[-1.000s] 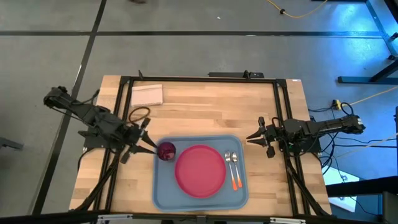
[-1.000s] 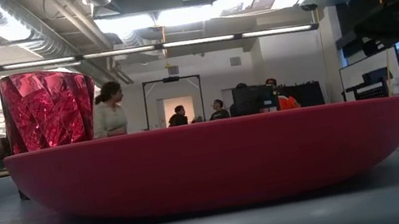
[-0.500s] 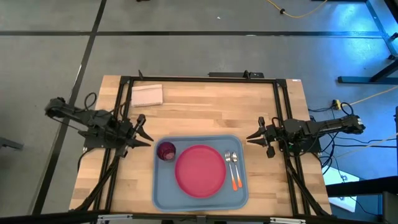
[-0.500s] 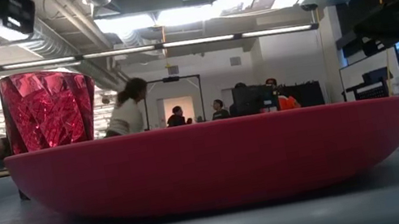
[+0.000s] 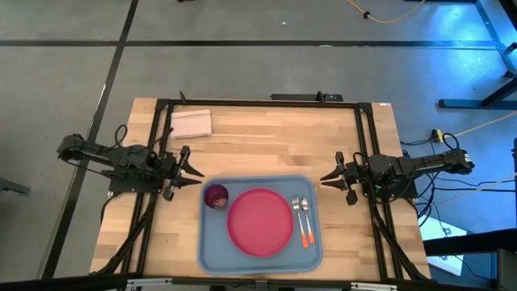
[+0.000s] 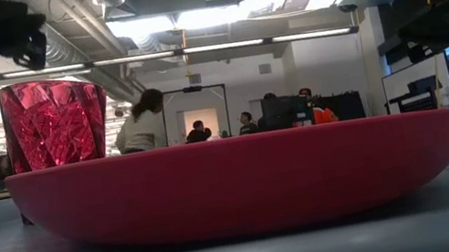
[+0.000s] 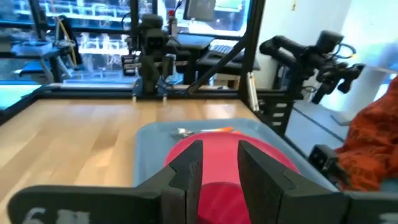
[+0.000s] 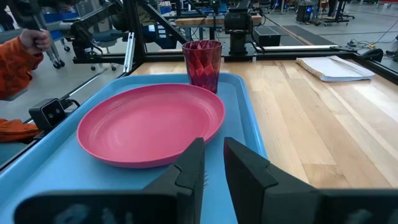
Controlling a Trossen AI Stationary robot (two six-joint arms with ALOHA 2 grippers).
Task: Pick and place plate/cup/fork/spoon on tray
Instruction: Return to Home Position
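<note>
Now that my left gripper (image 5: 194, 167) has let go of the cup (image 5: 216, 196) and drawn back off the tray's edge, it hangs over bare wood beside the tray (image 5: 212, 246) with its fingers spread and nothing between them. A second ago those fingertips were right at the cup; now they are clear of it, and the cup stands upright in the tray's left rear corner, just beside the plate (image 5: 260, 221). The fork (image 5: 296, 208) and spoon (image 5: 304, 212) lie side by side along the plate's right. My right gripper (image 5: 329, 178) waits over the wood just behind the tray's right rear corner, fingers parted a little, holding nothing. With all four pieces on the tray, I judge the job done.
</note>
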